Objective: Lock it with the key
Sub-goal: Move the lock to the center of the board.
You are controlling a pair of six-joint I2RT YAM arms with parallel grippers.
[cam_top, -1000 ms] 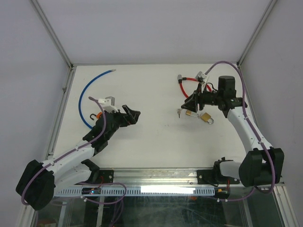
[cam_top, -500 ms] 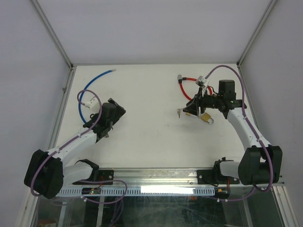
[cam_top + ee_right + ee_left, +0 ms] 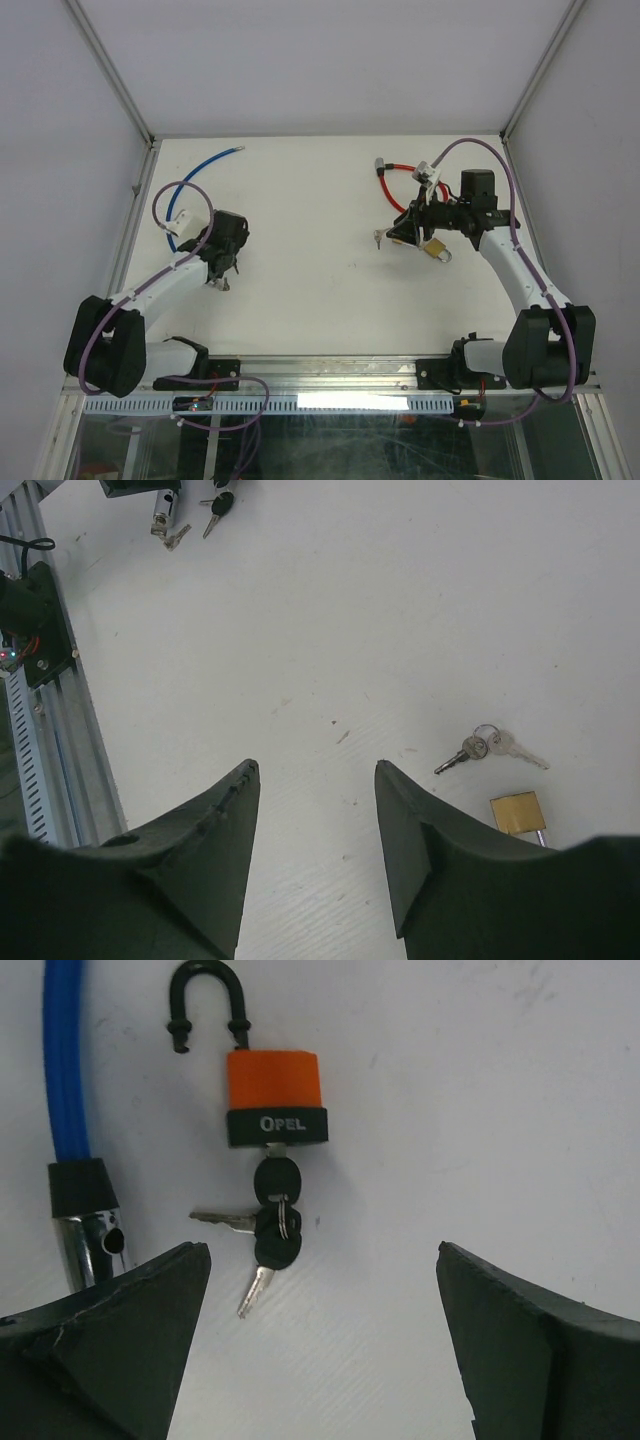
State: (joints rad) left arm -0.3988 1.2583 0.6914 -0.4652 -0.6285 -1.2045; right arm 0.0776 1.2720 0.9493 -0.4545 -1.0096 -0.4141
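The left wrist view gives what the overhead view cannot. An orange-bodied padlock with a black band marked OPEL lies flat on the white desk, at 12 o'clock from the left hand. Its black shackle stands open, one leg free of the body. A bunch of black-headed keys trails from its underside, one seemingly seated in the keyhole. At 10 o'clock runs a blue plastic-sheathed cable ending in a black and chrome tip. The left hand is spread wide, gripping nothing. From above, that arm covers the lock and only the cable's loop and tip and some keys show.

The right wrist view shows the right hand with fingers parted and empty above the desk. A square brass padlock and a pair of silver keys lie at 3 o'clock. Only the overhead view shows the red cable beyond that hand.
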